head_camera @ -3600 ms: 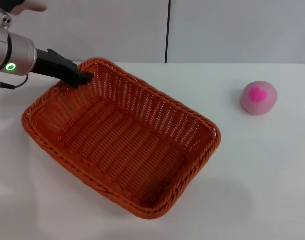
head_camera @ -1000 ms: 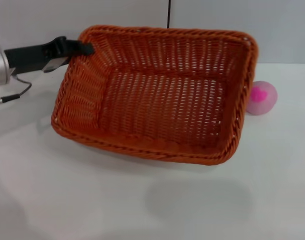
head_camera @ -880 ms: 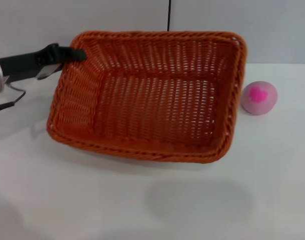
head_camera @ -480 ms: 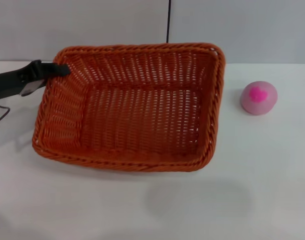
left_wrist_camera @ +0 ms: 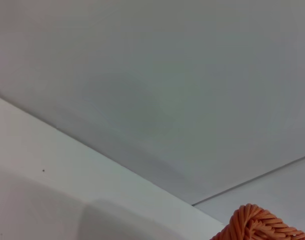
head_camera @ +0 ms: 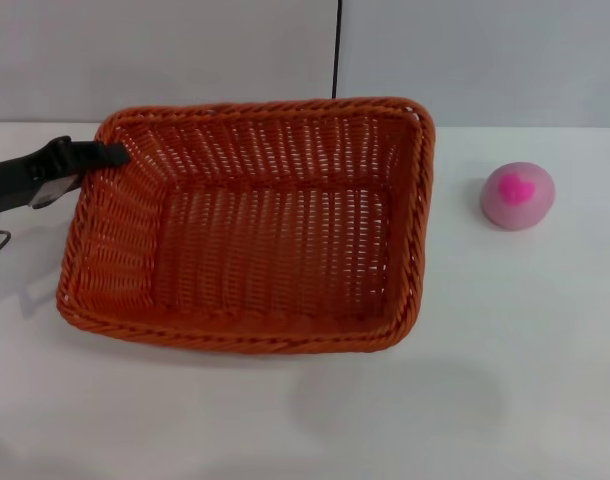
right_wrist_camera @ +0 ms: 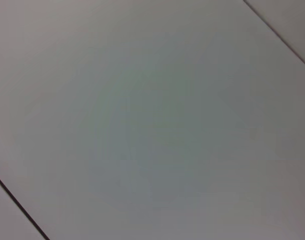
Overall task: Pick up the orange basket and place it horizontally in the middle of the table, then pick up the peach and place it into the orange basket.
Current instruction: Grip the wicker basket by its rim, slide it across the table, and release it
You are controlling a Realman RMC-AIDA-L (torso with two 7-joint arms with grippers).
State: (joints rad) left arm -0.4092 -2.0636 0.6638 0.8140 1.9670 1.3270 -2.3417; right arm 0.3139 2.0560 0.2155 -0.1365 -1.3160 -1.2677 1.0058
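Across the head view the table [head_camera: 545, 380] spreads white and flat, reaching a pale grey wall [head_camera: 185, 50] at twelve o'clock, where a thin dark seam [head_camera: 337, 50] runs straight up. On the table, centred a little toward nine o'clock, sits the orange basket [head_camera: 250, 225], long side running from nine to three, its open mouth upward and its braided rim forming a rounded rectangle; nothing lies inside it, and its near rim stands above the tabletop. The left gripper [head_camera: 110, 153] comes in from nine o'clock as a dark, slim shape, and its tips are pinched onto the basket's rim at the ten o'clock corner, one tip showing just inside the weave. In the left wrist view only a bit of that braided rim [left_wrist_camera: 262, 227] shows against wall and table edge. The right gripper is out of sight; the right wrist view shows only plain grey surface. The peach [head_camera: 517, 195] rests on the table at three o'clock of the basket, well apart from it, pale pink with its magenta heart-shaped blotch facing up.
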